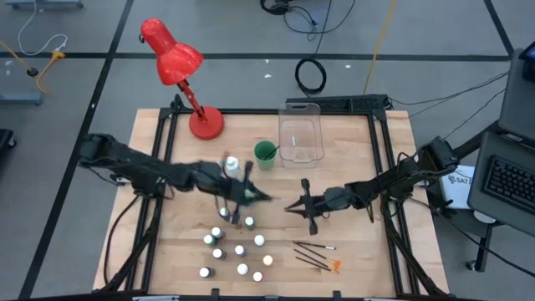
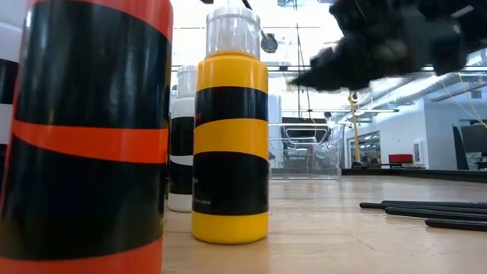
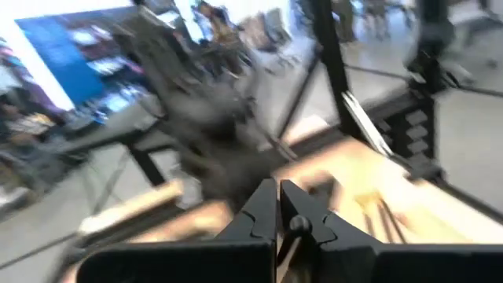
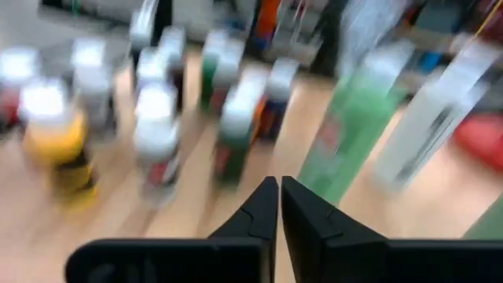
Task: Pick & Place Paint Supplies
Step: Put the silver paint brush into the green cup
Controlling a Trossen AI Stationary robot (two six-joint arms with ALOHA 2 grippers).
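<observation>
both dark grippers, left [image 1: 261, 196] and right [image 1: 294, 206], near each other and empty at mid-desk, risk toppling the tiny white-capped paint bottles [image 1: 238, 249].

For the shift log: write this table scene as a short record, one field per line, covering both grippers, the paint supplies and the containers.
left gripper: above the table's middle, over the small bottles, fingers shut, holding nothing visible
right gripper: near the table's middle, pointing toward the left gripper, fingers shut, empty
small paint bottles: standing in a loose cluster on the near middle of the table
brushes: lying together on the table, right of the bottles
green cup: upright, left of the clear bin
clear bin: at the far middle; no supplies visible inside
red lamp: far left corner
</observation>
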